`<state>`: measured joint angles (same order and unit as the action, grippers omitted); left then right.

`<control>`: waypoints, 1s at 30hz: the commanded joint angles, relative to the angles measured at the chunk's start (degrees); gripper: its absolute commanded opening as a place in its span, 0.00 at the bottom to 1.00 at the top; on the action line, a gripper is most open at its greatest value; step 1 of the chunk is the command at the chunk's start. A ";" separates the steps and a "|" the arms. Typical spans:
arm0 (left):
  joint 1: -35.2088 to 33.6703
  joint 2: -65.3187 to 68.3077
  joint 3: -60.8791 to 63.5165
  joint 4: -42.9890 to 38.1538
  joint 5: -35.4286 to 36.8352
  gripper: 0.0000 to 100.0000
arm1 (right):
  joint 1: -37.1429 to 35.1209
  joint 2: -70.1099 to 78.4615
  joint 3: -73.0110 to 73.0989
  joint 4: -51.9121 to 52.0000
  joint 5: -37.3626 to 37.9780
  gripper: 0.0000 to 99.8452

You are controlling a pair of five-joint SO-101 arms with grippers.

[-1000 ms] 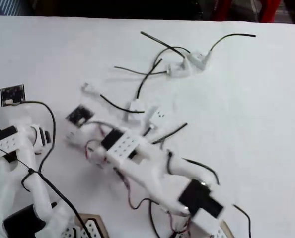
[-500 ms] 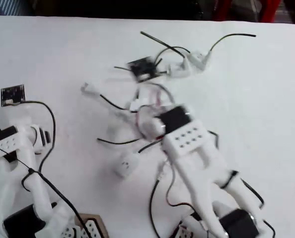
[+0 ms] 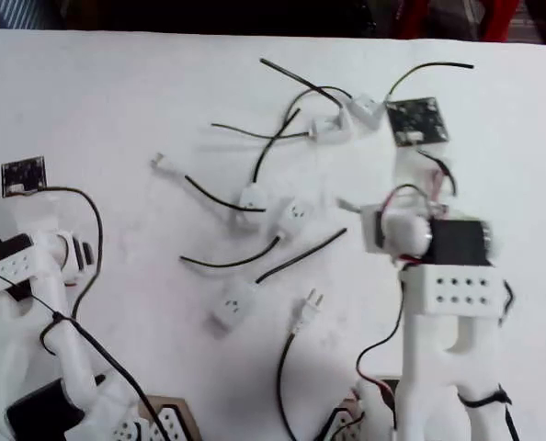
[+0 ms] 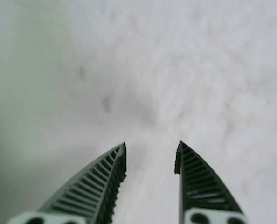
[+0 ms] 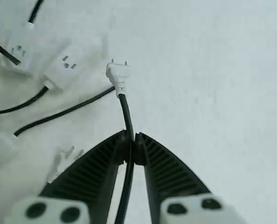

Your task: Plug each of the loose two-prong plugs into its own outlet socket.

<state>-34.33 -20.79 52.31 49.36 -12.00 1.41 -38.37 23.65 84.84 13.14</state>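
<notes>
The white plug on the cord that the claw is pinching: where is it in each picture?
High view: the plug is a small white blur beside the wrist of the right arm.
Left wrist view: not in it.
Right wrist view: the plug is just beyond the right claw, which is shut on its black cord.
Shared landmark: the white socket next to the plug.

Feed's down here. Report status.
Left gripper jaws open over table. Right gripper jaws shut on plug cord; plug loose beside socket. Stray cords around.
</notes>
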 commanded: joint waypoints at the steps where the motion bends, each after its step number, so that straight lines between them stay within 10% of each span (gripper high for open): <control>1: -0.31 -1.63 1.85 -4.31 0.53 0.18 | 4.00 -0.31 -1.85 4.62 7.65 0.02; 6: -0.31 -1.63 1.93 -4.40 0.53 0.18 | 4.18 6.99 -7.65 11.38 16.35 0.02; 30: -0.31 -1.63 2.20 -4.48 0.53 0.18 | -5.14 62.73 -68.66 13.41 12.84 0.11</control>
<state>-34.33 -20.79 54.42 46.02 -12.00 -4.48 24.75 -41.14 97.76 28.62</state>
